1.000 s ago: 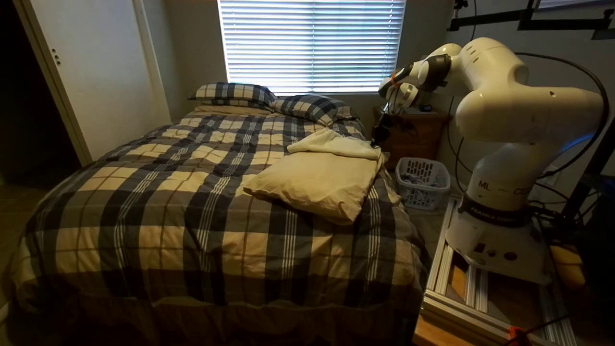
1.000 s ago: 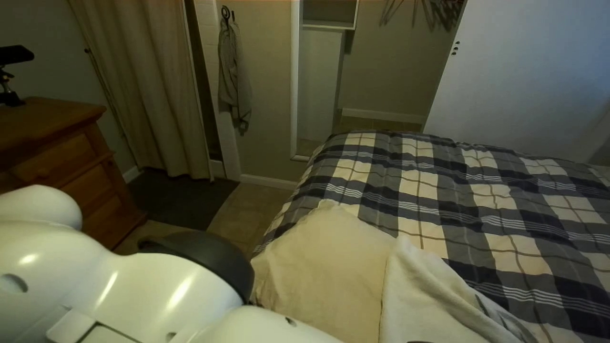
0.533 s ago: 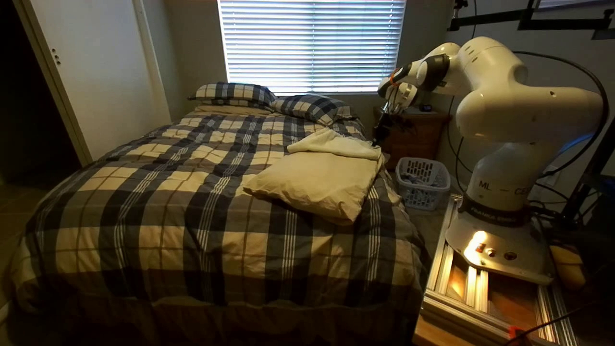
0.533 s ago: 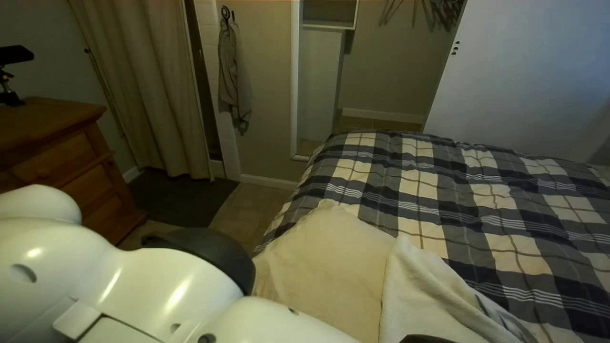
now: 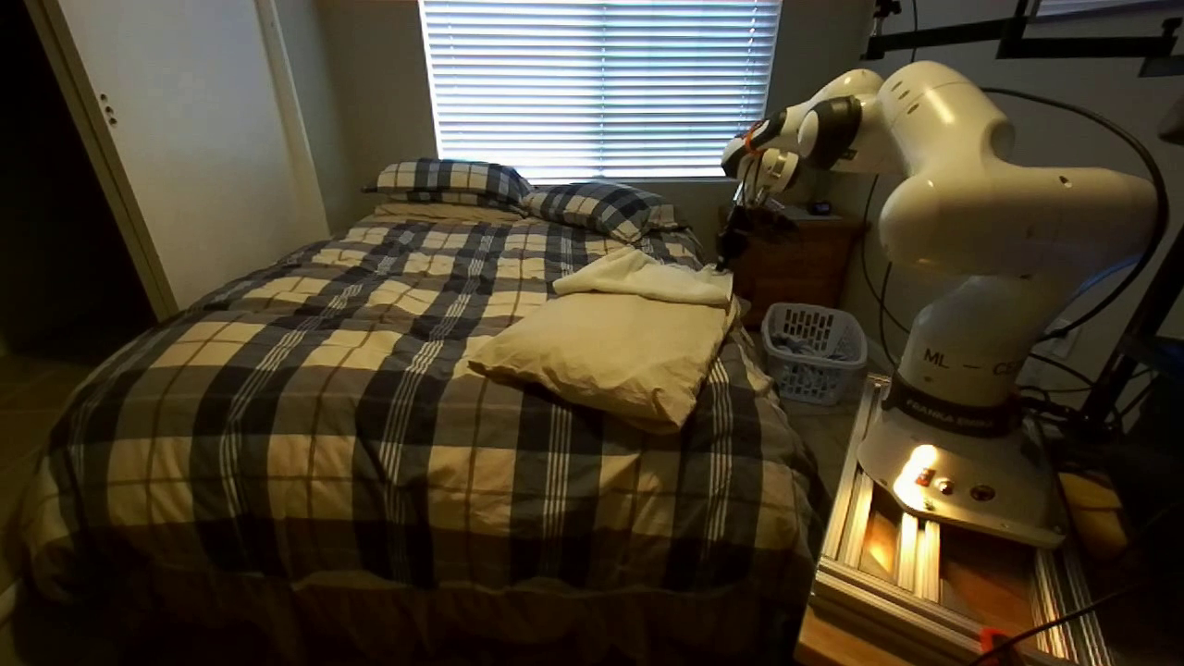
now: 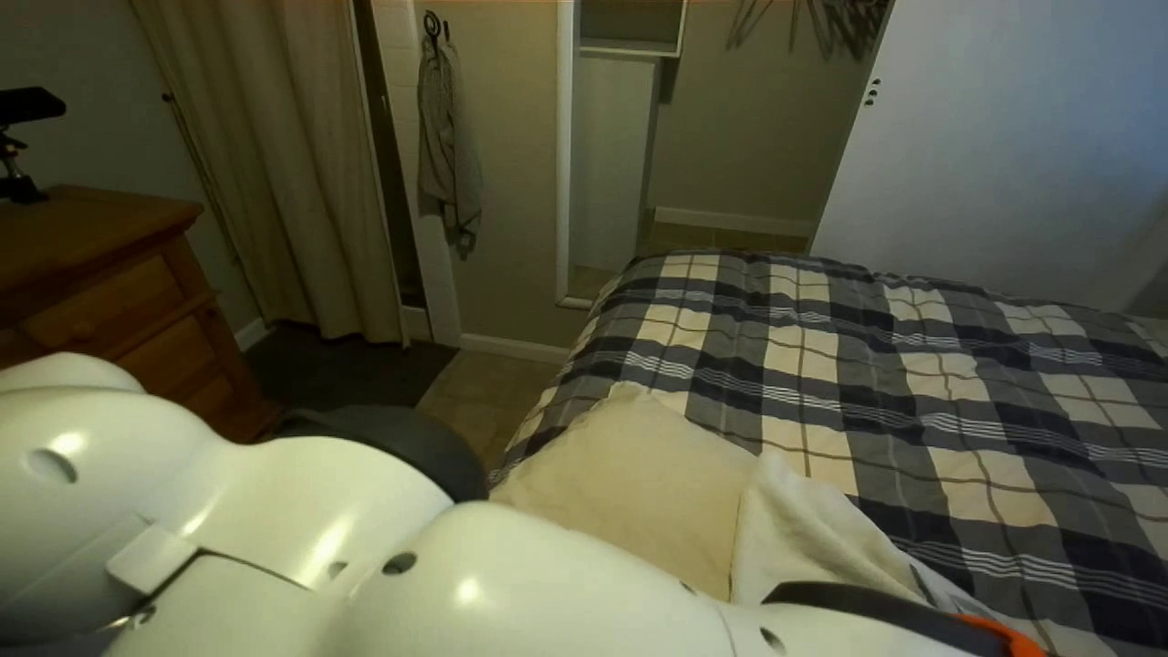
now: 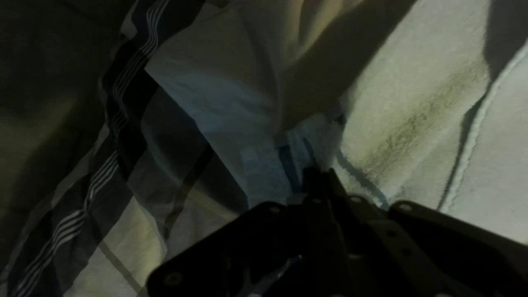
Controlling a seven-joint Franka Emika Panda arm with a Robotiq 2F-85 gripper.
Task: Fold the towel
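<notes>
Left of the beige pillow (image 5: 601, 356), in an exterior view, the plaid bedspread (image 5: 277, 388) spreads out in soft creases. Across the far end of that pillow lies the towel (image 5: 638, 277), bunched and doubled over itself. It should prove light, soft and limp: plush cloth, neither fragile nor slippery, that will sag wherever it goes unsupported. The hemmed edge near a corner looks the best hold, with the pillow's cover kept out of the bite so that it does not come along. By the pillow's far right corner the jaws are pressed together and seem to pinch the towel close to its dark-striped border; the wrist view is too dim to tell how much cloth they have. Right of the pillow, and apart from it, stands a laundry basket (image 5: 819, 381). Farthest right is the arm (image 5: 999, 208): it rises from its base, bends high up, and reaches back toward the pillow with the wrist turned down. In an exterior view its white links (image 6: 547, 584) hide part of the pillow.
</notes>
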